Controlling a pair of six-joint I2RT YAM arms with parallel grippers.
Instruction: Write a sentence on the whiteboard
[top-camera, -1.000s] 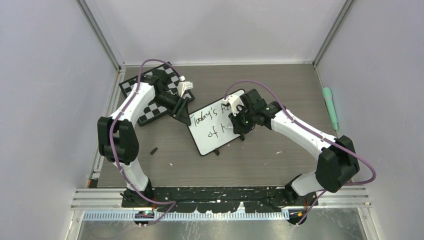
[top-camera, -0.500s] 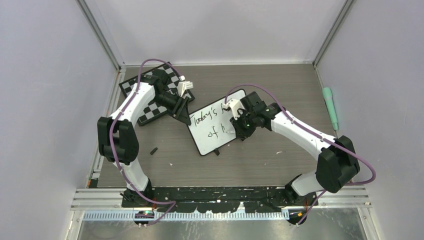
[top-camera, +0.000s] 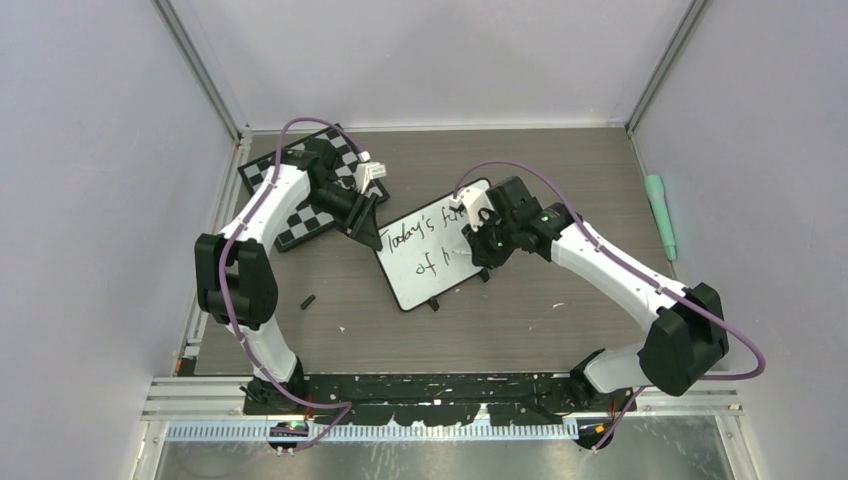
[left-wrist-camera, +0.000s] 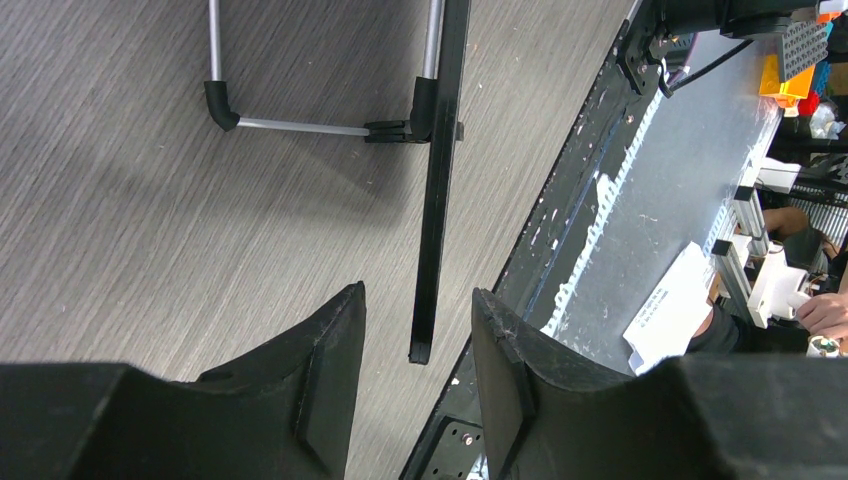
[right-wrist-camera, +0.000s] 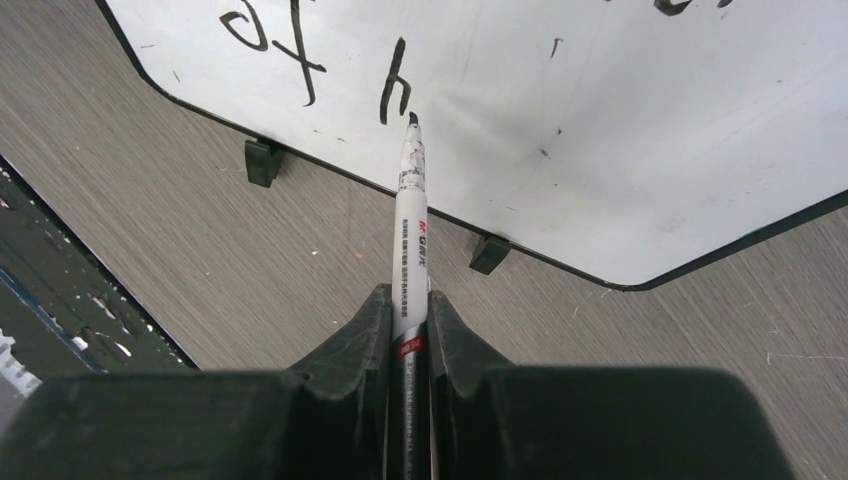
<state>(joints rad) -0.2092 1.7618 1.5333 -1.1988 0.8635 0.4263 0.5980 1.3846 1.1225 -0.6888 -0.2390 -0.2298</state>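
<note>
The whiteboard (top-camera: 425, 285) sentence (top-camera: 412, 241) reads "Today's… of h"

- This looks like a robot lab, a place for testing robots.
- 2 robot arms, the left arm (top-camera: 262, 205) and the right arm (top-camera: 610, 265), are bolted to a black rail (top-camera: 430, 386) at the table (top-camera: 520, 335) edge.
- Purple cables (top-camera: 300, 125) run along them.
- Plain pale walls (top-camera: 430, 60) and metal posts (top-camera: 200, 70) box the table in on 3 sides.
- Past the table is a metal bench (left-wrist-camera: 650, 200) with toy bricks (left-wrist-camera: 778, 75) and a person's hand (left-wrist-camera: 822, 312).
</note>
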